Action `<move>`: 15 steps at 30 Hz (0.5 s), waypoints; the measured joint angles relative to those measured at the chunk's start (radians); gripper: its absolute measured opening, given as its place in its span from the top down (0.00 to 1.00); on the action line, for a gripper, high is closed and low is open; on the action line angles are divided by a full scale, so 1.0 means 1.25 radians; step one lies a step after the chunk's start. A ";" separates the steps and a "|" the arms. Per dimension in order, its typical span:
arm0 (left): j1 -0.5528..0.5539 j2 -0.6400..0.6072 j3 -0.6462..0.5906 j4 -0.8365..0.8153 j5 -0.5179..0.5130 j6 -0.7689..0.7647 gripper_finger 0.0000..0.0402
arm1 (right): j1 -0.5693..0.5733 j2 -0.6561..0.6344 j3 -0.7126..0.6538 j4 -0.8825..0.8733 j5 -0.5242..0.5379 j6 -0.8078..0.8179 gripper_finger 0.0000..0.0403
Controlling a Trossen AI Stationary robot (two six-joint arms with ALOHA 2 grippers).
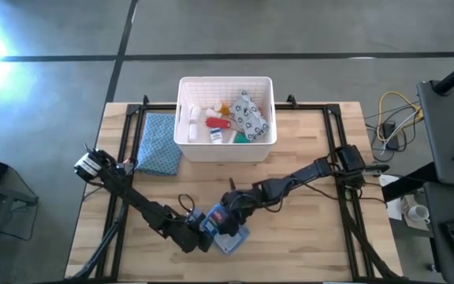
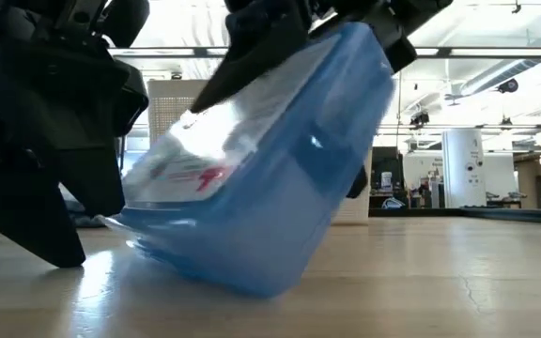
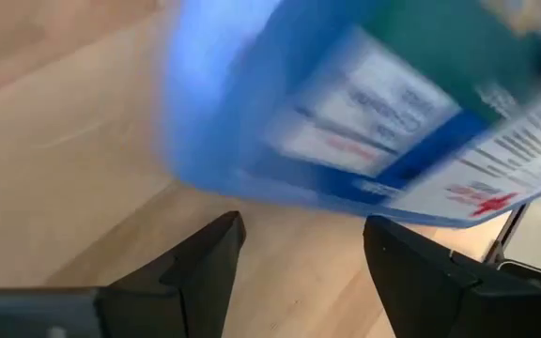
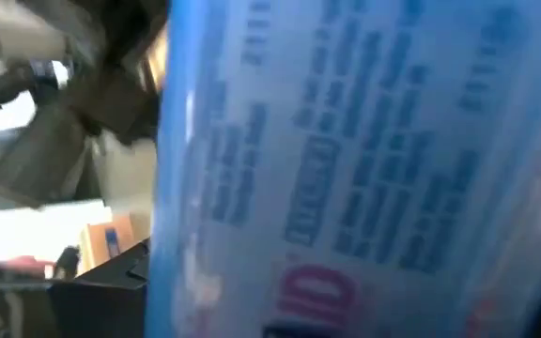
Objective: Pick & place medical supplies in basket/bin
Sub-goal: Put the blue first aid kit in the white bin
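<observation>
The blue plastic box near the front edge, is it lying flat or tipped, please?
Tipped: the blue plastic box rests on one lower edge on the wooden table.

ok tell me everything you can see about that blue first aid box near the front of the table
The translucent blue plastic first aid box is rectangular with rounded corners and carries a white label with a red cross and printed text. It sits tilted, one lower edge resting on the light wooden table and the other side raised. The right end effector grips its raised top from above. The left end effector is right beside it, fingers open with the box just ahead of them. It lies near the table's front edge, well away from the white slotted plastic basket.
</observation>
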 joint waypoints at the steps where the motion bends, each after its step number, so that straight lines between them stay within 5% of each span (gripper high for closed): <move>1: 0.000 0.000 0.002 -0.001 -0.002 0.001 0.47 | 0.000 -0.001 0.003 -0.014 -0.014 -0.009 0.37; 11: -0.008 -0.060 0.000 -0.031 -0.050 0.039 0.47 | -0.003 -0.007 0.061 -0.129 0.002 -0.088 0.61; 15: -0.051 -0.122 0.000 -0.088 -0.113 0.034 0.47 | -0.007 -0.047 0.082 -0.191 0.035 -0.139 0.64</move>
